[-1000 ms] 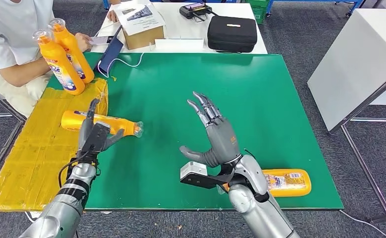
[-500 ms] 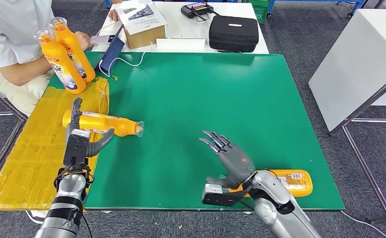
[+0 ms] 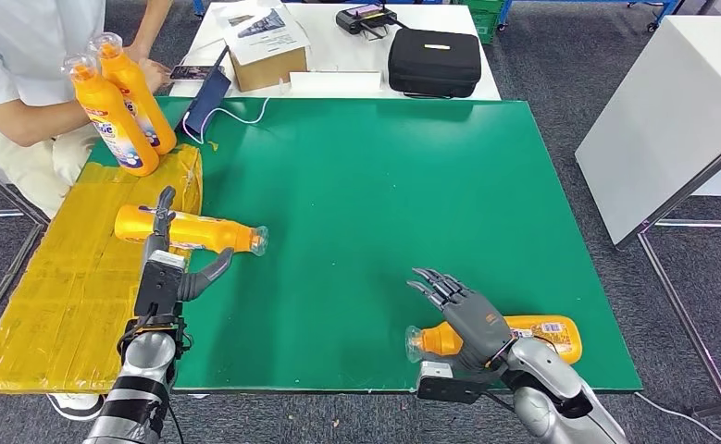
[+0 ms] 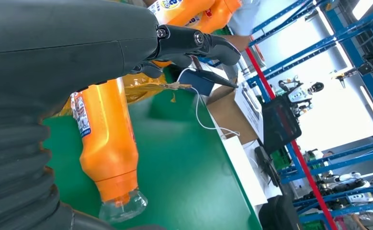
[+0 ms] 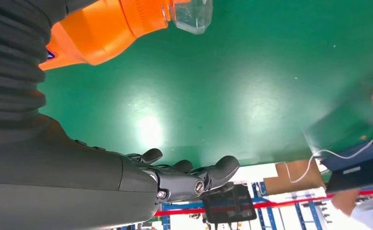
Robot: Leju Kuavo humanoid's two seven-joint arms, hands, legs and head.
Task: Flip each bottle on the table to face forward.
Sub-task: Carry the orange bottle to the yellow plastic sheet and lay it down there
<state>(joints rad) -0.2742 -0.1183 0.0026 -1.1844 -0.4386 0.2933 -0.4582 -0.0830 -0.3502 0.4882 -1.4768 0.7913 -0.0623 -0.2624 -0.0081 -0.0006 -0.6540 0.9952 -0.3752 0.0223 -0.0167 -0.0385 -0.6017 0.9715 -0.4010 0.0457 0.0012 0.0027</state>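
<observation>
An orange bottle [image 3: 190, 230] lies on its side at the left of the green table [image 3: 384, 176], clear cap toward the middle. My left hand [image 3: 165, 273] is open just in front of it, one finger reaching over its body. The left wrist view shows that bottle [image 4: 108, 143] under the spread fingers [image 4: 194, 40]. A second orange bottle [image 3: 532, 337] lies at the front right edge. My right hand [image 3: 463, 314] hovers open over its neck; in the right wrist view this bottle [image 5: 107, 31] is beside the palm, fingers [image 5: 194, 179] held away. Two more orange bottles [image 3: 111, 116] stand upright at the far left.
Yellow cardboard [image 3: 51, 296] covers the table's left side. A person [image 3: 23, 65] sits at the far left behind the upright bottles. A cardboard box [image 3: 264, 51] and a black case [image 3: 433, 61] lie on the white table beyond. Another white table [image 3: 662, 102] stands to the right.
My right hand dropped from the table's middle back to the front right bottle, uncovering its neck and cap. My left hand shifted slightly, still open by the left bottle.
</observation>
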